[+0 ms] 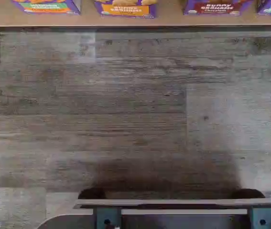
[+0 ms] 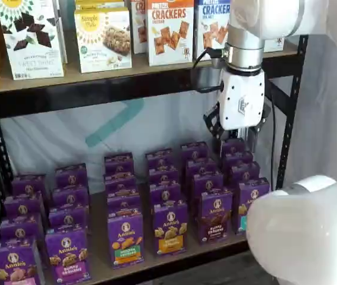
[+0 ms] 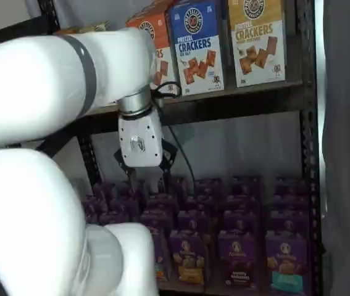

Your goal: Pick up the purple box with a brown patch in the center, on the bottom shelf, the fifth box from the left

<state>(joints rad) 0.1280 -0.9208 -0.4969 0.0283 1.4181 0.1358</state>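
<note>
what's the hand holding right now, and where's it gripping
Nothing. The hand hangs empty above the rows of cartons on the bottom shelf, clear of the purple box.

place: mock shop — black rack (image 2: 292,89) | stocked cartons (image 2: 126,237) — robot arm (image 3: 51,80)

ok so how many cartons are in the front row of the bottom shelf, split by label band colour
green-band carton: 1
yellow-orange-band carton: 1
brown-band carton: 1
teal-band carton, partly hidden by the arm: 1
cartons with band colour unclear: 2
total: 6
</note>
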